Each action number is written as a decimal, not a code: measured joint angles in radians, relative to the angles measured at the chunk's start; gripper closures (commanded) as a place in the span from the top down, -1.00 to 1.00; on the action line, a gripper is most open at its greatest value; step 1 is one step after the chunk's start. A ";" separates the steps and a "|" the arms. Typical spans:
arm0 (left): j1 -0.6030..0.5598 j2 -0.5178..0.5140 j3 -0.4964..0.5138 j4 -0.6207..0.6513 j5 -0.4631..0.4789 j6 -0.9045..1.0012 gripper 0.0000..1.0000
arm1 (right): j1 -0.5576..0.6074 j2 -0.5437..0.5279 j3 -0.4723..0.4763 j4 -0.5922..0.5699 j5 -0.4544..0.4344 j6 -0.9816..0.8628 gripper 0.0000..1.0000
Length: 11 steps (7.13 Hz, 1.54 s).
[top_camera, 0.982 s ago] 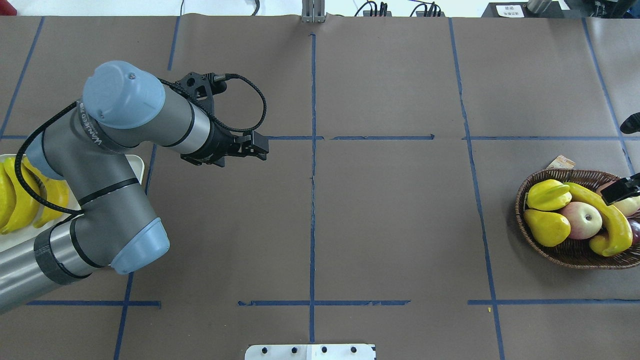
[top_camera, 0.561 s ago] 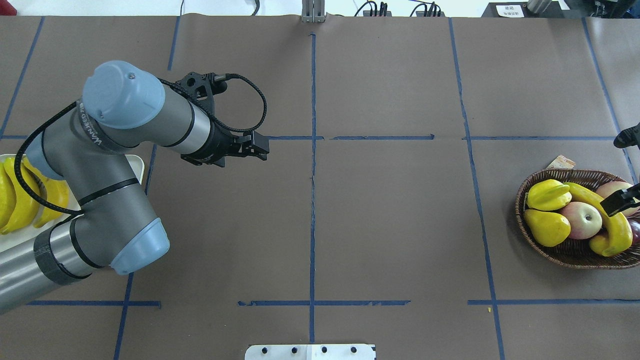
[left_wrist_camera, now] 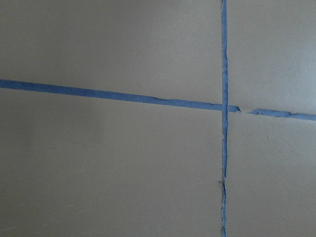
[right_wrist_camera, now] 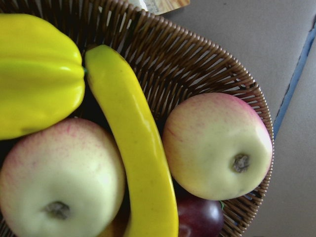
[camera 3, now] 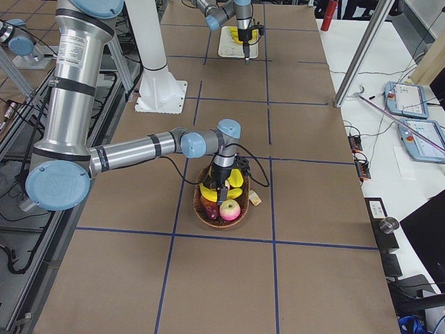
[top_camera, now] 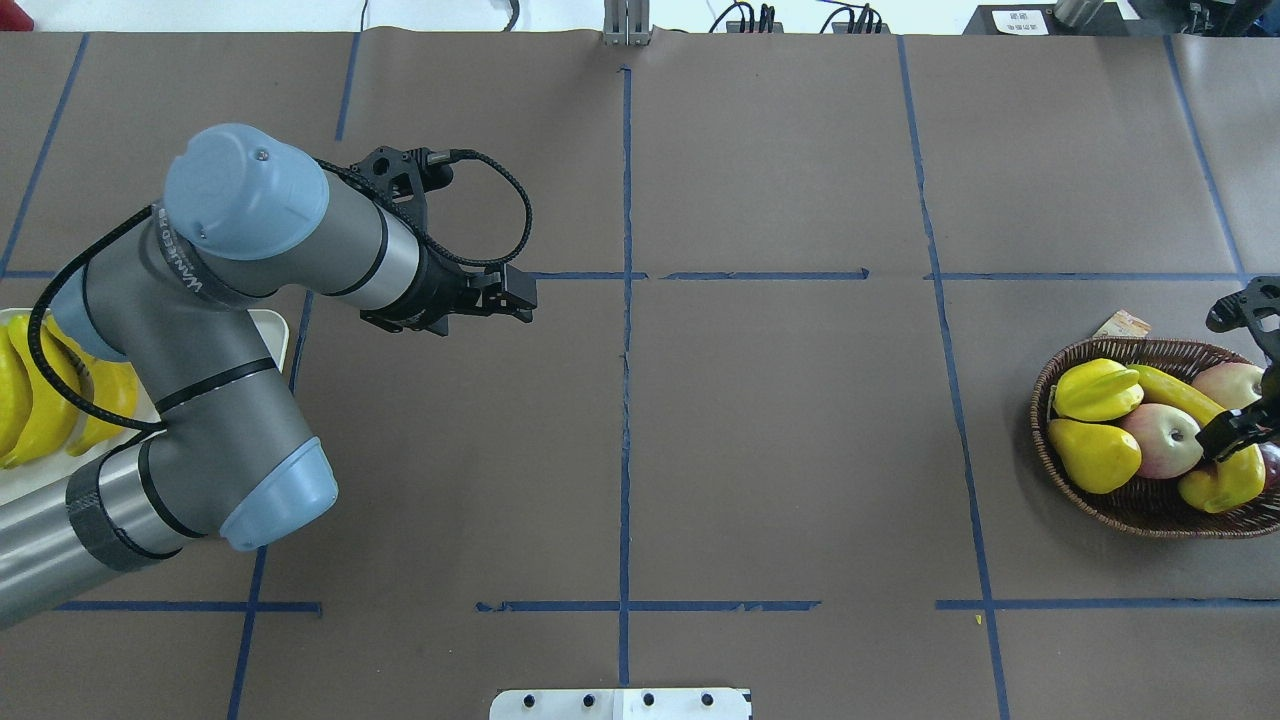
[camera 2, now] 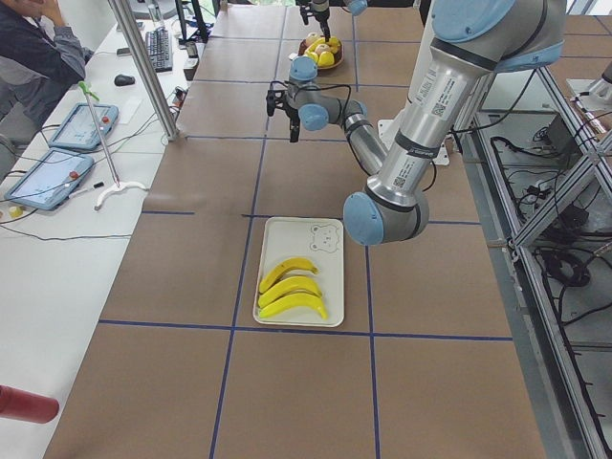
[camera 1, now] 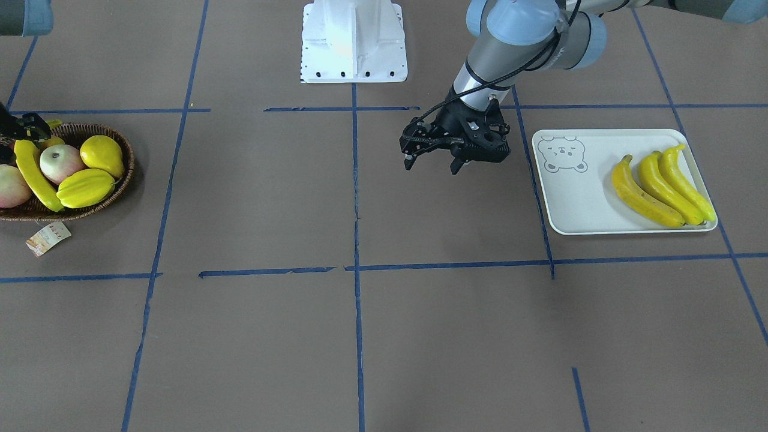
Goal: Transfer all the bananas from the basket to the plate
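Note:
One banana [top_camera: 1180,395] lies in the wicker basket [top_camera: 1130,515] at the table's right end, curved between the other fruit [right_wrist_camera: 138,148]. My right gripper [top_camera: 1245,430] hangs low over this banana's near half, and its jaws look open on either side of it. The wrist view shows no fingertips. Three bananas [camera 1: 657,183] lie side by side on the pale bear-print plate [camera 1: 576,204] at the left end. My left gripper [camera 1: 432,165] hovers open and empty over bare table, beside the plate.
The basket also holds a starfruit [top_camera: 1095,388], a yellow pear-like fruit [top_camera: 1095,455], two apples [top_camera: 1160,440] and a dark plum [right_wrist_camera: 200,217]. A paper tag [top_camera: 1122,324] lies beside its rim. The white robot base [camera 1: 354,42] stands mid-table at the near edge. A person [camera 2: 29,48] sits past the far side.
My right gripper has slid along the banana toward the robot's side of the basket and dropped lower over it. The left arm has stayed put.

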 measured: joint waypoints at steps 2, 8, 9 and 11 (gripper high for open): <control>0.001 0.002 0.000 -0.001 0.001 0.000 0.95 | -0.010 0.000 -0.008 0.000 -0.008 -0.001 0.81; 0.002 0.007 0.001 -0.004 -0.002 0.001 0.95 | -0.044 0.015 -0.014 0.000 -0.015 0.002 0.01; 0.001 0.007 0.001 -0.005 -0.002 0.001 0.95 | -0.046 0.015 -0.015 0.000 -0.015 0.002 -0.18; 0.002 0.007 0.002 -0.005 -0.002 0.001 0.95 | -0.048 0.016 -0.015 0.000 -0.014 0.001 -0.24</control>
